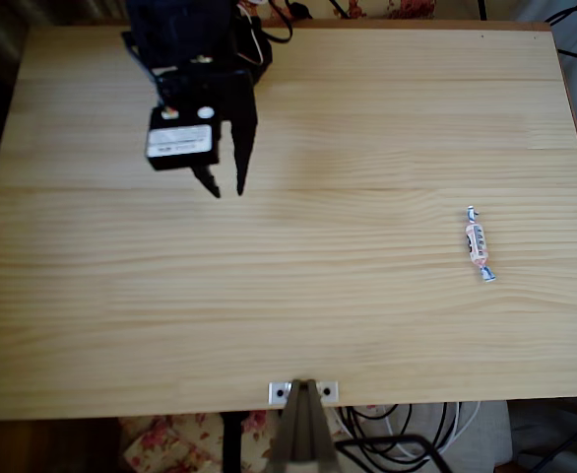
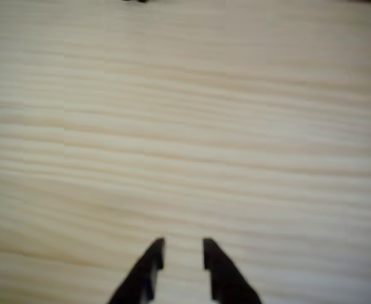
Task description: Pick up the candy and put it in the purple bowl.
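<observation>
Looking down the wrist camera first, I see my gripper (image 2: 183,253) with its two dark fingertips a narrow gap apart, nothing between them, and bare pale wood of the table (image 2: 185,126) beneath. From overhead, the gripper (image 1: 227,185) hangs near the upper left of the table (image 1: 288,325), slightly parted and empty. The candy (image 1: 478,242), a small wrapped sweet with twisted ends, lies well apart from it, out toward the right edge, set roughly along the up-and-down line of that view.

My worry is the long reach across: the sweet is thin and lies flat, so if I come down with the fingers this narrow I judge they could land on the wrapper and nudge it away, or pinch only a twisted end and let it slip. I cannot find the purple bowl from here, so the drop spot stays uncertain too.
</observation>
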### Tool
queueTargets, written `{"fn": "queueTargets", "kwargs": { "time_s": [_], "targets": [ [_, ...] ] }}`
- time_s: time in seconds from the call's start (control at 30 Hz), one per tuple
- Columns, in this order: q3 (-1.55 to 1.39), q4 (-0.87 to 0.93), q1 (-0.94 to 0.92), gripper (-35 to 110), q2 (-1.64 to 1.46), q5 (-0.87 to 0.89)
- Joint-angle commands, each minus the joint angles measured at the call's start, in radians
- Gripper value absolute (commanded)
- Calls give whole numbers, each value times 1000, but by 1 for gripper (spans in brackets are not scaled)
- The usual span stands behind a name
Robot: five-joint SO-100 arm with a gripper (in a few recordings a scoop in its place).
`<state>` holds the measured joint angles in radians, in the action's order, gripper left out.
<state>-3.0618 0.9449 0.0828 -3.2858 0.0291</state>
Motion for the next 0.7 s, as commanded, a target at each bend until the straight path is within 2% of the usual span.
{"fn": "queueTargets", "kwargs": {
  "time_s": [0.0,0.1,0.67],
  "targets": [
    [25,9,6,9,-14,-28],
    [25,11,8,3,-14,-29],
    [25,11,8,3,-14,-29]
  ]
}}
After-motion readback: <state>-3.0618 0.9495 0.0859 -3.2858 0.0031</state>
